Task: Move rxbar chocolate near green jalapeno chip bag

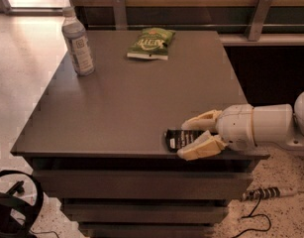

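Observation:
The rxbar chocolate, a small black wrapper with white lettering, lies flat at the table's front edge, right of centre. My gripper comes in from the right at table height, and its two cream fingers stand on either side of the bar's right end. The green jalapeno chip bag lies flat at the far side of the table, well away from the bar and the gripper.
A clear labelled plastic bottle stands upright at the far left of the brown table. A wooden rail and metal posts run behind the table. A cable lies on the floor at the lower right, and a dark object at the lower left.

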Available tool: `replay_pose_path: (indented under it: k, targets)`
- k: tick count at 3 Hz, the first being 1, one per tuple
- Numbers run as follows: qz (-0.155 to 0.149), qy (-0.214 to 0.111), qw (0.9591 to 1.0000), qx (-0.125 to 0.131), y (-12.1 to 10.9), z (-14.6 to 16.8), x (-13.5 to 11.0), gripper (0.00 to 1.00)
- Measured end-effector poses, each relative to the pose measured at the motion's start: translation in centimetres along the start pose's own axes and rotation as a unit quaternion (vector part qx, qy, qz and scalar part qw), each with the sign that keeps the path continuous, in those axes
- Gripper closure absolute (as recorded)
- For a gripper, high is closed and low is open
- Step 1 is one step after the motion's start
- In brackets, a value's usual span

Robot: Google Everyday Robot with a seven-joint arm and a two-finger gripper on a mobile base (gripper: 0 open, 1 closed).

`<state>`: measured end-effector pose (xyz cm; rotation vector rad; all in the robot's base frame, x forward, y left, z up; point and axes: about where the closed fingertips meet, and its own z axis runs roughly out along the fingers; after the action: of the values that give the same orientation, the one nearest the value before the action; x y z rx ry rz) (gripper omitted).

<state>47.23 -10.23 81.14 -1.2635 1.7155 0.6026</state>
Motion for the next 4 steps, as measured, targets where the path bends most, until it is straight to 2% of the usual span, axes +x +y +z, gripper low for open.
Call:
replay_pose_path:
  k: [1,4]
  targets:
    - [0.000,0.000,1.0000,0.000,0.00,0.00,-0.01,0.83]
    - [0.000,0.000,1.0000,0.000,0.01,0.02,-0.02,0.13]
